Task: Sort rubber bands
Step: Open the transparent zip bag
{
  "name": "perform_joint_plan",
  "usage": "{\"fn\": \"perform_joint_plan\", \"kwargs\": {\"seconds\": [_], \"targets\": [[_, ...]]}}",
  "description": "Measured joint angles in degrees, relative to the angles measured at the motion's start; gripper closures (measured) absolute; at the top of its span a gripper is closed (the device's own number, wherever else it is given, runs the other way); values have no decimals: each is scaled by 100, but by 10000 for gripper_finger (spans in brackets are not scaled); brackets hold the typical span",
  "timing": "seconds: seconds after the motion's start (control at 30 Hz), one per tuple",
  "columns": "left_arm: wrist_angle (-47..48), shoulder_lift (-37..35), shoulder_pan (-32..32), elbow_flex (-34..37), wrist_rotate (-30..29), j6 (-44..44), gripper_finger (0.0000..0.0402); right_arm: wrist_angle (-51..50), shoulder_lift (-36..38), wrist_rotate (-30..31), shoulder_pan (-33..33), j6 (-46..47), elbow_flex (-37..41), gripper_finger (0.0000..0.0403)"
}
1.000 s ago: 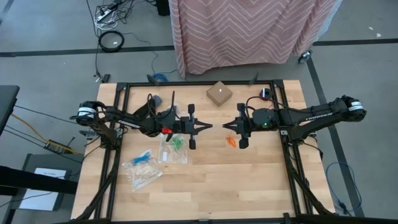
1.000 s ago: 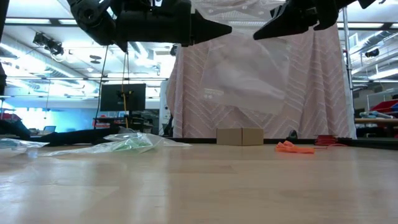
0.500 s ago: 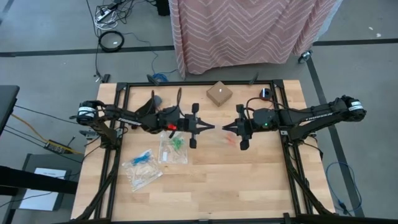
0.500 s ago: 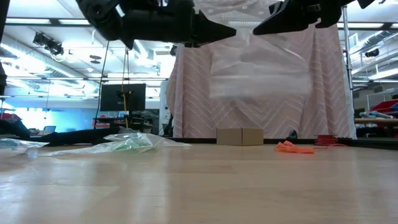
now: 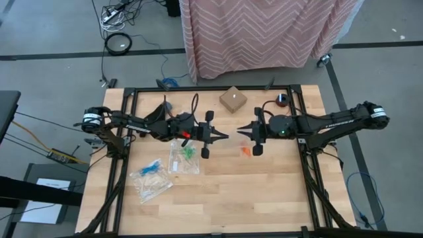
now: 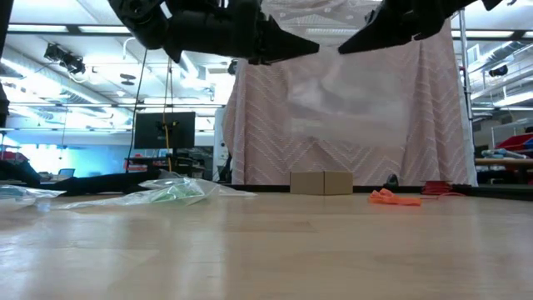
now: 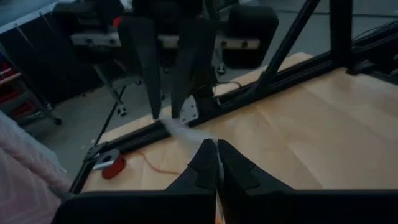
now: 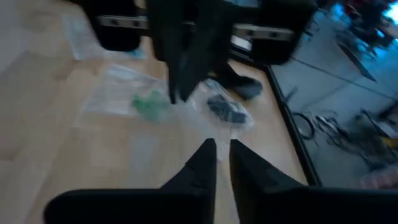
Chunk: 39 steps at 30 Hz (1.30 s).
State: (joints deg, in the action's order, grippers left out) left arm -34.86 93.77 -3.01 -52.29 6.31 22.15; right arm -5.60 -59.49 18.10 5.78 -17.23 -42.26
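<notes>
A clear plastic bag [image 6: 350,100] hangs in the air between my two grippers, over the middle of the table. My left gripper [image 5: 227,136] comes level from the table's left and is shut on the bag. My right gripper [image 5: 239,130] faces it from the right, tip close to tip, its fingers [image 8: 205,158] a little apart. A small heap of orange rubber bands [image 5: 244,151] lies on the wood below the right gripper. Green rubber bands [image 5: 187,152] and blue ones [image 5: 152,167] lie inside clear bags flat on the table's left half. My left gripper pinches the bag's upper edge [image 7: 184,129] between its two fingertips. The fingers come level from the table's left. The bag hangs below them, slack and clear of the table. My right gripper stands at the same upper edge; I cannot tell whether it touches the bag.
A small cardboard box [image 5: 232,100] stands at the far middle of the table. A red-tipped cable [image 5: 281,100] lies by the far right frame. Black frame rails [image 5: 120,165] run along both sides. The near half of the table shows bare wood [image 5: 238,198].
My left gripper has tipped slightly down from level. The hanging bag has gone from a crumpled droop to a flatter sheet and now sags again. It still hangs near the orange bands.
</notes>
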Motion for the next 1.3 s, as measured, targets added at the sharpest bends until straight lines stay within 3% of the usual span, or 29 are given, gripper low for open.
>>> {"fn": "perform_joint_plan", "kwargs": {"seconds": [0.1,0.3,0.47,1.13,1.3], "targets": [[57,3,0,0,-127,3,396,-40,107,64,0,234,0,336],[-157,3,0,0,-178,5,396,434,122,-560,11,421,0,270],[-370,3,0,0,-336,5,396,439,47,-564,9,673,0,242],[-733,1,81,0,-543,-35,396,434,-28,-246,-33,510,0,282],[-679,1,83,0,-541,-67,393,444,-28,-246,-33,340,0,313]]}}
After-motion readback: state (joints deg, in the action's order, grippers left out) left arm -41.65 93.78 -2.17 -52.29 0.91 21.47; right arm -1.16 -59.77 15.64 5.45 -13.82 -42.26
